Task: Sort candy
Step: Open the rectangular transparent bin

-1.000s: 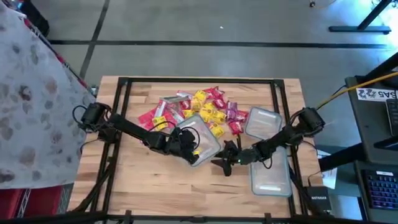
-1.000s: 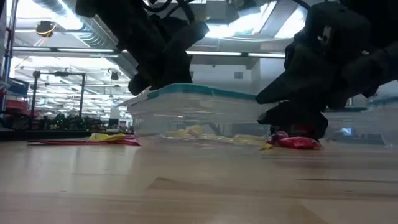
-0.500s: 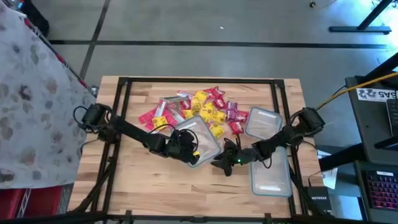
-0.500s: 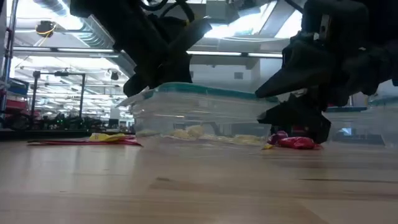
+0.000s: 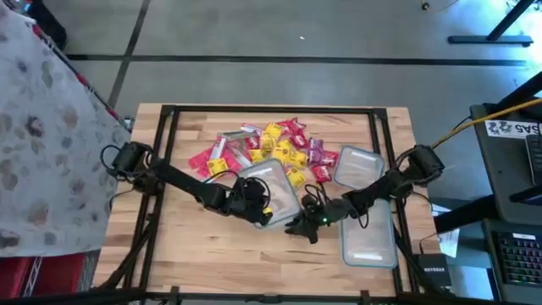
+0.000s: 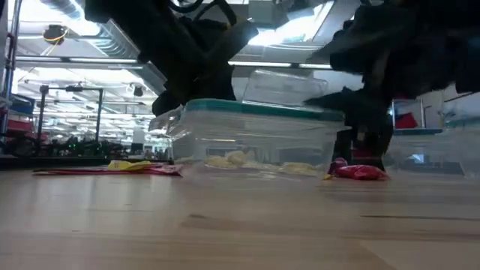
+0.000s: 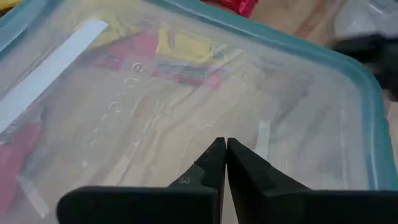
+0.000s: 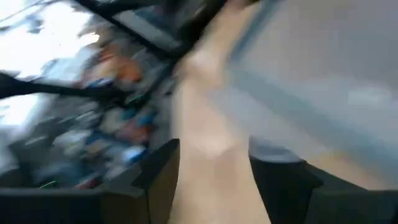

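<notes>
Clear plastic with a teal rim, the middle container [image 5: 273,188] sits near the centre of the wooden bench [image 5: 203,246], a few yellowish pieces showing through its wall in the low view. The left gripper [image 7: 225,163] is at that container's near-left edge, its two dark fingers [image 7: 211,167] pressed together with no gap, the tips against the clear plastic; whether they pinch anything, I cannot tell. The candy [image 5: 271,146], a loose heap of red, pink, yellow and purple wrapped pieces, lies spread along the bench's far side, from left of centre to the container's far edge. One red piece [image 6: 358,172] lies on the wood just beside the container's right end. The right gripper [image 5: 306,222] hangs at the container's near-right corner, its jaws held apart in its own wrist view. Two more clear containers sit toward the right edge: one [image 5: 357,166] further back, one [image 5: 369,237] nearer the front.
</notes>
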Tool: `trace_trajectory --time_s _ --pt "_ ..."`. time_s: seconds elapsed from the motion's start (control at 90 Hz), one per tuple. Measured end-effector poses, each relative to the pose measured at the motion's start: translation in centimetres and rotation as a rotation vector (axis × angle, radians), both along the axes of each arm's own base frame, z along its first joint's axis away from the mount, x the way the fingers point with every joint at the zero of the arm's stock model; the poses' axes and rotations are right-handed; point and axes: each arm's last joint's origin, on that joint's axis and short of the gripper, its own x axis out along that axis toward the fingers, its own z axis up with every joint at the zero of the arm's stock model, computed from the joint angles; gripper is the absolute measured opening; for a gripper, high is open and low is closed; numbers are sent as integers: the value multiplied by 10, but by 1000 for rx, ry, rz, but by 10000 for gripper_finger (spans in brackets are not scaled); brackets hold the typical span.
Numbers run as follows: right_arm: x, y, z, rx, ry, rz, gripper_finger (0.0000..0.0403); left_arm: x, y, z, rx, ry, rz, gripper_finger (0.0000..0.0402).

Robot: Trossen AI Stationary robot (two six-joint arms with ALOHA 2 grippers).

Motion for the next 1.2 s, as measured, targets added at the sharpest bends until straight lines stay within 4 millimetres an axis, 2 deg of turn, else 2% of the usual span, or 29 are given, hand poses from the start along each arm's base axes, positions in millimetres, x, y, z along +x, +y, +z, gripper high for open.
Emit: trace_trajectory --time_s 0.1,0.233,0.322,0.411,0.489,0.544,0.611,0.844,1.033,1.2 --pt "-5 1 25 60 -69 80 179 0 -4 1 -2 -7 -13 0" --pt "-11 -8 62 -7 -108 11 177 -1 -11 2 -9 -36 -32 0" --pt "-16 -19 74 -125 51 -97 167 -1 -15 2 -11 -43 -44 0" --pt "-21 -33 83 -270 272 -234 150 -2 -19 2 -14 -47 -54 0" --pt "-25 -46 92 -329 471 -358 131 -3 -21 2 -14 -47 -59 0" --pt "-27 -54 90 -339 604 -414 114 -3 -21 2 -12 -46 -64 0" --pt "-26 -59 83 -332 688 -428 92 -3 -22 2 -11 -45 -68 0" --pt "-1 -49 48 -211 769 -288 10 -4 -21 8 -22 -40 -103 0" --pt "23 -38 27 -86 720 -210 10 -10 -16 30 -16 -8 -194 0" --pt "51 -25 25 -36 627 -159 2 -16 -4 46 -21 -18 -152 0"
